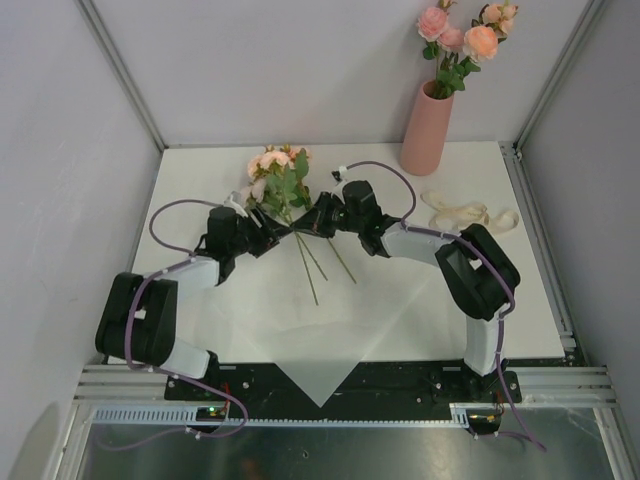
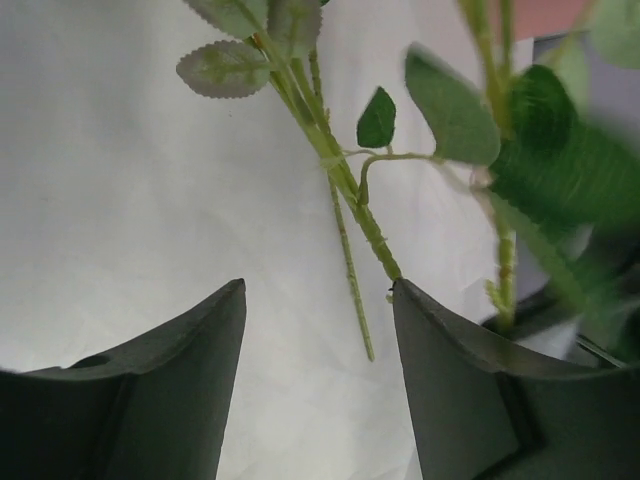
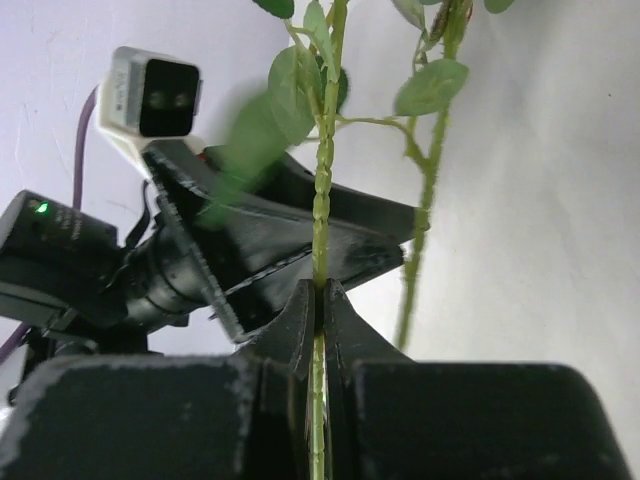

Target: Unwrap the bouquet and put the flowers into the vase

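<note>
Unwrapping looks done: the white paper (image 1: 312, 350) is spread flat at 6 o'clock, and roses (image 1: 470, 35) are already stood in the vase (image 1: 425, 130) at 1 o'clock. At the table's (image 1: 195, 175) centre, one stem of the loose flowers (image 1: 282, 172) is clamped by the right end effector (image 3: 320, 300); the left end effector (image 2: 318, 290) is held agape at the stems, gripping nothing. A lift toward the vase, stems tipped down, is called for next.

Light is bright, even and diffuse in all 3 views; shadows on the table (image 1: 530, 300) are faint. Left wrist view: leaves (image 2: 565, 175) at right are blurred, fingers (image 2: 180, 400) underexposed. Right wrist view: 1 leaf (image 3: 252, 138) is smeared, the stem (image 3: 322, 200) is sharp.
</note>
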